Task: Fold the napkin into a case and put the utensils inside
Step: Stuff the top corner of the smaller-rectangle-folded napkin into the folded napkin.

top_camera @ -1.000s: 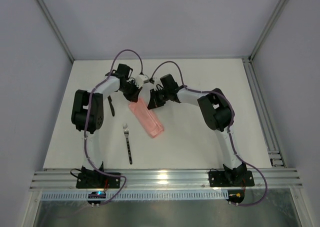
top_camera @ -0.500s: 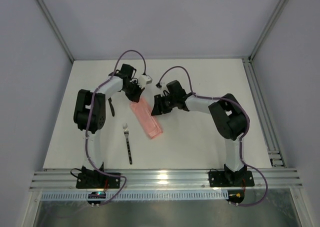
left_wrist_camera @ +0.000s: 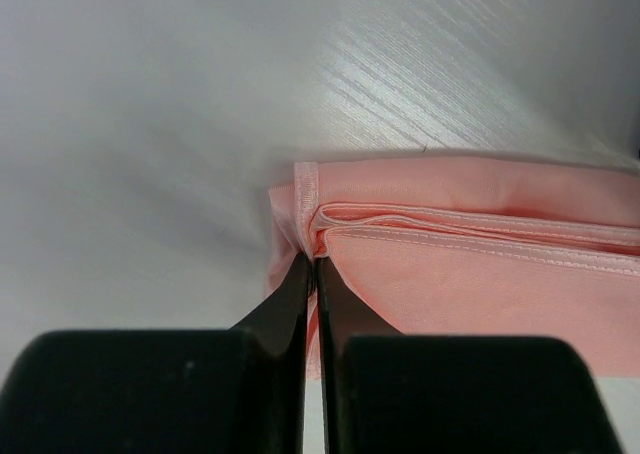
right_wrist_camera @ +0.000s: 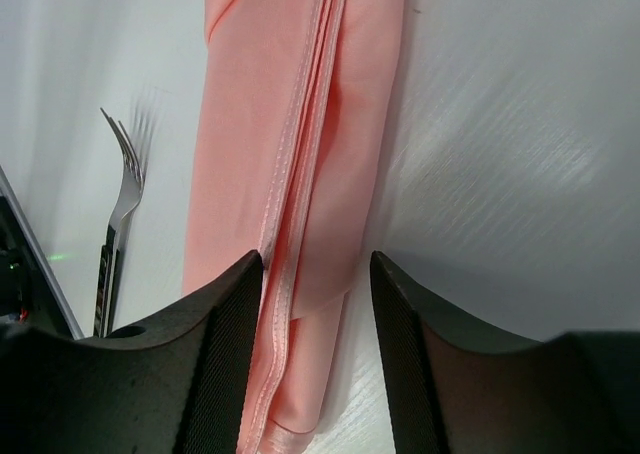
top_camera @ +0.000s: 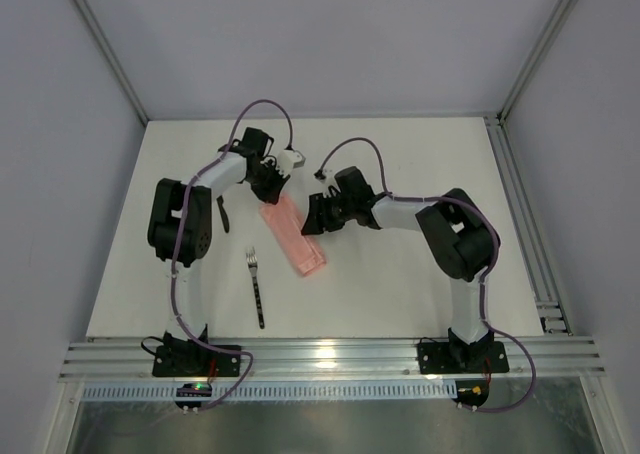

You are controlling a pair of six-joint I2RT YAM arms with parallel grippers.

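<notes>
1. Since one second ago, the right claw [right_wrist_camera: 315,274] has gone from pressed together to spread, and its arm has drawn back toward its base. The napkin [top_camera: 292,236], the fork and the left claw sit roughly as before.
2. Fork [top_camera: 257,284]: nearest the arm bases, flat on the bench [top_camera: 400,294]. It lies left of the right claw, past the napkin's long edge and clear of the cloth. Dark handle, silvery tines.
3. Right claw: fingers spread, gripping nothing, poised astride the napkin's long right edge. Judged to have let go so the fold can lie undisturbed.
4. Napkin: thin, soft, pale-pink cloth folded into a long narrow strip. Stitched hems are stacked in layers along its length. It runs diagonally from the left claw past the right claw.
5. Left claw [left_wrist_camera: 312,264]: pressed together, pinching the layered hem at the strip's far corner. Judged to be anchoring the layers against slipping.
6. Knife [top_camera: 222,214]: slim, black, left of the left claw and apart from the cloth. Neither utensil is inside yet.
</notes>
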